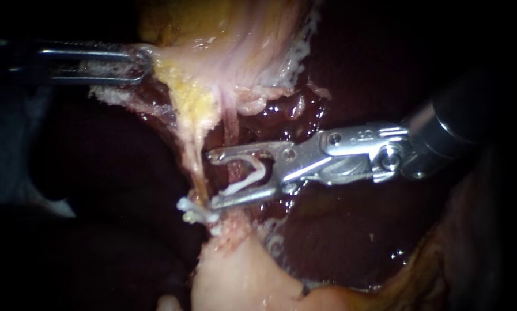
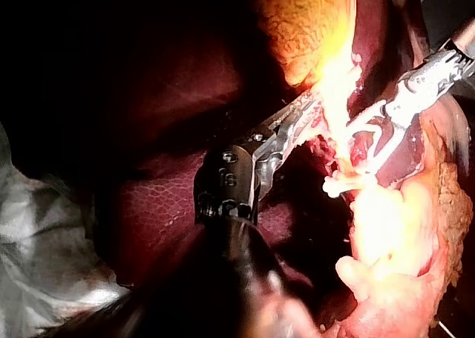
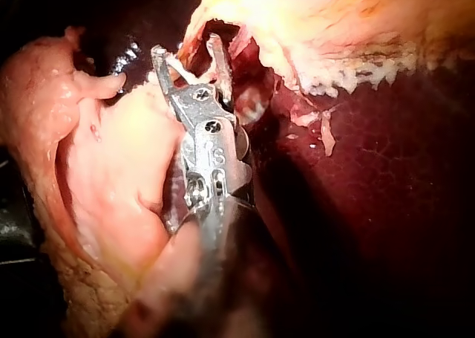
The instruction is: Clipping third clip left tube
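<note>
- Your right instrument (image 1: 213, 178) comes in from the right with its claw spread wide. A white loaded clip (image 1: 248, 179) sits in the mouth and bears on both halves. The claw holds only that, and no tissue is pinched.
- The claw lies nearly level in the endoscope view, with its mouth facing left.
- Just past the two tips is the left tube (image 1: 196, 152), a yellowish strand running top to bottom with a slight lean. It crosses the claw's line almost square.
- The upper tip is just beside the tube and the lower tip looks to be about touching it. The tube is at the mouth, not yet between the halves.
- The move ahead looks like a short advance straight along the claw's own axis, so the tube slides into the open clip.
- Just below the lower tip, the same tube carries the placed clips (image 1: 193, 212). The bare stretch facing the mouth, above them, is likely where the new clip should seat.
- A thinner pink tube (image 1: 230, 124) drops down just to the right of the left tube and crosses the mouth. You cannot tell whether it lies inside the claw or behind it, so check before you close.
- Your left instrument (image 1: 143, 64) is well apart at the upper left. Its claw is pinched on pale tissue (image 1: 172, 60) above the tubes. The right instrument is by far the nearer one.
</note>
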Controlling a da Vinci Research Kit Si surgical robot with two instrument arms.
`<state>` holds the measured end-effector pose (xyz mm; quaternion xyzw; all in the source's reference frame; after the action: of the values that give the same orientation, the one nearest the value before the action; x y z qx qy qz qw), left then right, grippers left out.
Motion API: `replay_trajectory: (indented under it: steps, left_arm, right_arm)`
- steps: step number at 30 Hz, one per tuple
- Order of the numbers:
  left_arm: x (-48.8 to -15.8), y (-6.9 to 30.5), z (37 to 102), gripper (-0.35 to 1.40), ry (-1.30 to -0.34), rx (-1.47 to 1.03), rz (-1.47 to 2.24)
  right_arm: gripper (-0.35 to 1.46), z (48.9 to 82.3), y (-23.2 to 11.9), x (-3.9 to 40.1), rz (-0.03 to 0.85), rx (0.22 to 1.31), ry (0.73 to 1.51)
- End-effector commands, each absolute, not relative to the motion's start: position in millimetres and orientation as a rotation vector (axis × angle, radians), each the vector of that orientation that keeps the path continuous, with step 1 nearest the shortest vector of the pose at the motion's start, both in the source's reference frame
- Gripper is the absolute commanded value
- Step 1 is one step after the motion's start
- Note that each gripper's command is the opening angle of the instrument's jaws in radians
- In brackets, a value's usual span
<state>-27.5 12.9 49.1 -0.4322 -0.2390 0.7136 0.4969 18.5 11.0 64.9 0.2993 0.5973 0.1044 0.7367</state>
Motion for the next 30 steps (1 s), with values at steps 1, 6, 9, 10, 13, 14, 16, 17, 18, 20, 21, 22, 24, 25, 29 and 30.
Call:
replay_trajectory:
  steps: [1,6,9,10,13,14,16,17,18,20,21,22,24,25,29,30]
  left_arm:
    - [-27.5,12.8,49.2,-0.35,-0.578,-1.047,1.729]
    - [-27.6,12.8,49.2,-0.35,-0.578,-1.047,1.729]
    - [-27.6,12.8,49.2,-0.35,-0.577,-1.047,1.729]
    - [-27.6,12.8,49.2,-0.35,-0.577,-1.047,1.728]
    - [-27.7,12.9,49.2,-0.35,-0.577,-1.047,1.728]
    - [-27.7,12.9,49.2,-0.35,-0.577,-1.047,1.728]
    - [-27.8,12.9,49.2,-0.35,-0.577,-1.047,1.728]
    - [-27.8,12.9,49.2,-0.35,-0.576,-1.047,1.728]
    - [-27.8,12.9,49.2,-0.35,-0.576,-1.046,1.728]
    - [-27.8,12.9,49.3,-0.35,-0.576,-1.047,1.728]
    - [-27.8,12.9,49.3,-0.35,-0.576,-1.047,1.728]
    - [-27.8,12.9,49.3,-0.35,-0.576,-1.047,1.728]
    - [-27.8,12.9,49.3,-0.35,-0.576,-1.047,1.728]
    - [-27.8,12.9,49.3,-0.35,-0.576,-1.047,1.728]
    - [-27.8,12.9,49.4,-0.35,-0.576,-1.047,1.729]
    - [-27.8,12.9,49.4,-0.35,-0.576,-1.047,1.729]
  right_arm:
    - [0.46,64.8,11.0,18.9,0.23,0.666,1.324]
    - [0.46,64.1,10.6,20.9,0.235,0.708,1.369]
    - [0.46,63.6,10.2,22.0,0.241,0.729,1.389]
    - [0.46,63.4,10.1,22.3,0.244,0.735,1.394]
    - [0.46,63.0,10.0,23.4,0.258,0.743,1.409]
    - [0.46,62.9,10.0,23.6,0.266,0.746,1.416]
    - [0.46,62.8,10.1,24.2,0.296,0.744,1.421]
    - [0.46,62.8,10.2,24.4,0.311,0.737,1.417]
    - [0.46,62.7,10.3,24.6,0.321,0.735,1.414]
    - [0.46,62.7,10.5,24.8,0.345,0.73,1.408]
    - [0.46,62.6,10.6,24.8,0.348,0.727,1.408]
    - [0.46,62.5,10.7,24.8,0.358,0.726,1.406]
    - [0.46,62.2,11.0,24.7,0.364,0.725,1.408]
    - [0.46,61.7,11.2,24.6,0.369,0.725,1.411]
    - [0.46,59.6,11.8,24.2,0.403,0.756,1.418]
    - [0.46,59.0,11.9,24.1,0.41,0.763,1.42]
